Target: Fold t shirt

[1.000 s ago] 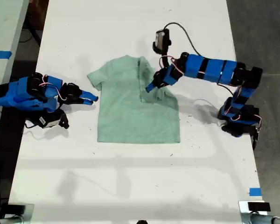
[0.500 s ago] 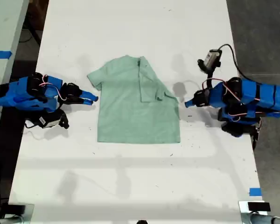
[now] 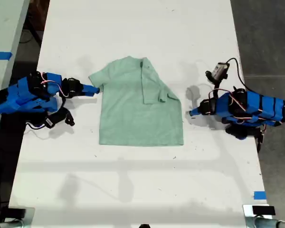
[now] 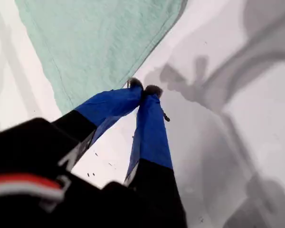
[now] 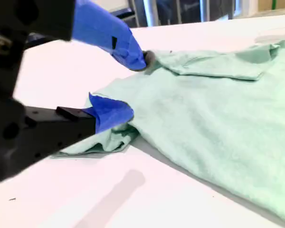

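The pale mint-green t shirt lies flat mid-table, and its sleeve on the exterior view's right is folded inward over the chest. My first gripper rests on the bare table to the exterior view's right of the shirt. It is shut with nothing in it, a short gap from the cloth edge. My second gripper is at the sleeve on the exterior view's left. It is open, one fingertip above the cloth and the other at the sleeve's hem.
White table runs under everything, with dark floor beyond its edge on the exterior view's right. A blue tape mark sits near the front corner on that side. A second table with blue tape stands at the exterior view's left.
My first gripper let go of the folded sleeve and drew back off the shirt to the exterior view's right. My second gripper moved up to the other sleeve.
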Available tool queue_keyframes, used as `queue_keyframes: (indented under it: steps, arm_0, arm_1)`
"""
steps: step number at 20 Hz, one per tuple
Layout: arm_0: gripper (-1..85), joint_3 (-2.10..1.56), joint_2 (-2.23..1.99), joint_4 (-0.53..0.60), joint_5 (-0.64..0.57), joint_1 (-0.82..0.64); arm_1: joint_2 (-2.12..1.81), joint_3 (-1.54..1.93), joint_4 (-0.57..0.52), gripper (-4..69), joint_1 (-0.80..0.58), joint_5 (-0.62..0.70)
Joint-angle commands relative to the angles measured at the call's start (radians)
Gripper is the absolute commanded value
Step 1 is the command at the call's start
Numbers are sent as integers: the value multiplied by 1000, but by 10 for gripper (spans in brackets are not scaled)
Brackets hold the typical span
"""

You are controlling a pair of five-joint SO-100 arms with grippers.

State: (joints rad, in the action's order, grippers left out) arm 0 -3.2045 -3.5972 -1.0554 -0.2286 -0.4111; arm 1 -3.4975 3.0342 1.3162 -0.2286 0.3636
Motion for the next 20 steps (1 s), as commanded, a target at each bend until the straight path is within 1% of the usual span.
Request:
queue_keyframes:
  steps: [1,2,3,4,5,7,9,13,14,18,20]
  arm_0:
    - [137,34,-8,26,77,101]
    - [137,38,-8,28,183,169]
    - [139,34,-8,15,345,230]
    - [142,23,-8,18,436,272]
    - [132,28,-8,23,430,278]
    - [72,26,-8,57,423,276]
    - [-1,46,-8,60,396,259]
    - [-1,-17,-3,5,353,265]
    - [-1,-11,-6,-3,360,281]
    - [-1,-17,-6,3,356,255]
    - [-1,-17,-6,3,354,255]
  arm_1:
    - [-11,32,6,19,14,-28]
    - [-11,32,8,19,15,-32]
    - [-11,34,8,19,15,-38]
    - [-11,34,9,19,14,-40]
    - [-11,34,9,19,12,-41]
    - [-11,34,12,19,9,-43]
    - [-11,37,12,19,-6,-43]
    - [-11,41,15,19,-14,-48]
    - [-11,41,18,19,-12,-55]
    - [-11,43,29,19,-6,-100]
    - [-11,43,29,29,-12,-87]
